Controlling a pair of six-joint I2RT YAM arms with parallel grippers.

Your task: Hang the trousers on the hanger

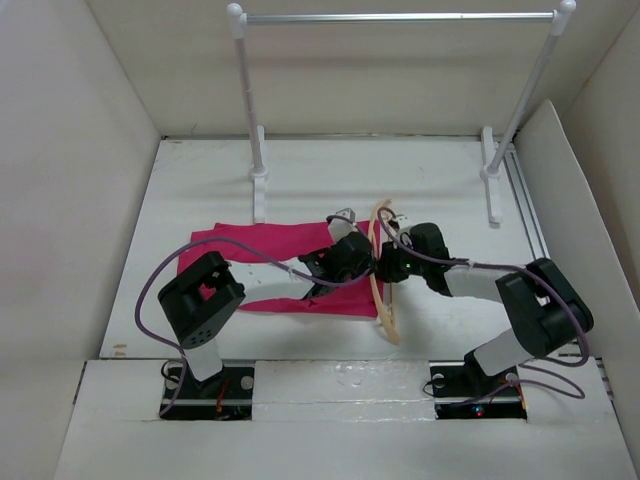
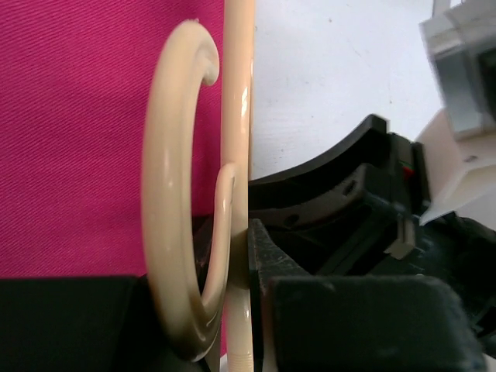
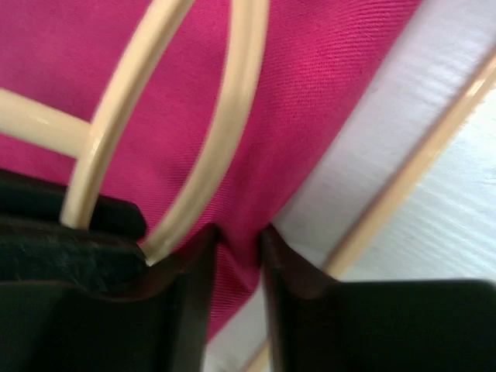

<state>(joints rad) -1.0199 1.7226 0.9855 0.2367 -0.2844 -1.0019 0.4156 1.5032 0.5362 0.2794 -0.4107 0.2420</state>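
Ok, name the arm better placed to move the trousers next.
Right, probably: the right tool sits nearly shut at the trousers' edge, while the left tool is shut on the hanger and looks needed to steady it.

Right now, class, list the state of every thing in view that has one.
trousers: lying flat, not hung.
hanger: clamped in left gripper, over the trousers' edge.
left gripper: shut on hanger.
right gripper: jaws narrowly apart at trousers' edge, grip unclear.
rail: upright, at the back.

Magenta trousers (image 1: 255, 243) spread flat, tan hanger (image 1: 381, 300) overlapping right edge
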